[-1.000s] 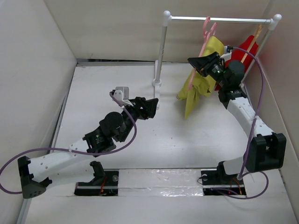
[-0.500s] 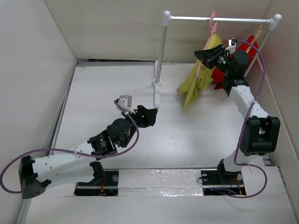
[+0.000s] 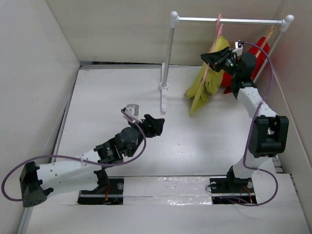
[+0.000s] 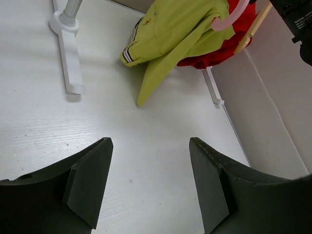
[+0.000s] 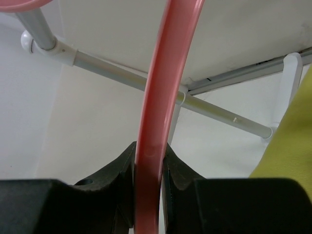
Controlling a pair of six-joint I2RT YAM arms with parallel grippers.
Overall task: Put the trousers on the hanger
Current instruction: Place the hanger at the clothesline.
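We now hang the hanger [image 3: 217,30], trousers [image 3: 209,87] draped, on the rail [image 3: 248,21] upper right, right gripper [image 3: 213,58] clamping it; left gripper [image 3: 152,124] gapes empty.

trousers [image 3: 204,90] on hanger [image 3: 217,30], right of post [image 3: 167,53]

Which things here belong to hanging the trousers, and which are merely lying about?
Job in hand: yellow-green trousers; pink hanger; right gripper, clamped on that hanger.
Lying about: red garment; wooden hanger; left gripper, open and holding nothing.
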